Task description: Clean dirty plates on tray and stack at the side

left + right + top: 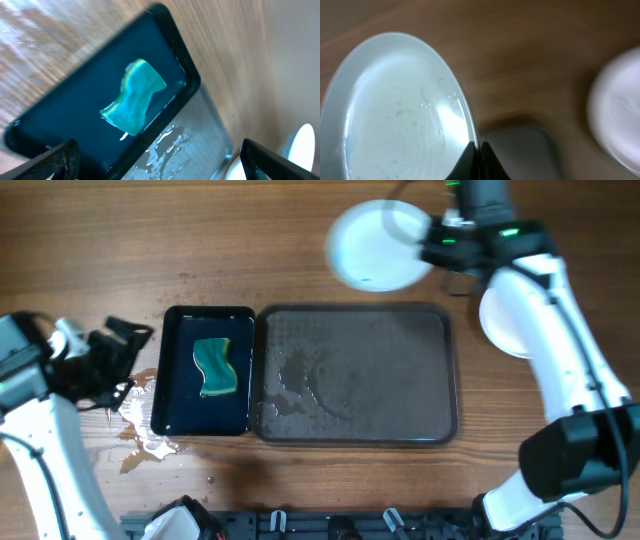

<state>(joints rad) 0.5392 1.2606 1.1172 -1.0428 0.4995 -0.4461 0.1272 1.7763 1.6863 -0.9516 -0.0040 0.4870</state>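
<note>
Currently the right gripper point(480, 152) is clenched on the rim of a white plate point(378, 245), holding it beyond the far edge of the wet dark grey tray point(350, 380), near a second plate point(503, 320). Stiff, breakable and beaded with water, it probably slips easily, so a firm rim pinch suits it. The left gripper point(128, 360) hangs spread and empty beside the black tray point(180, 320).

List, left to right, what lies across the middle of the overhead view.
left hand → small black tray with the sponge in it → large grey tray → white plate on the table. Left out: the raised plate in the right hand, since it overlaps the grey tray's span.
</note>
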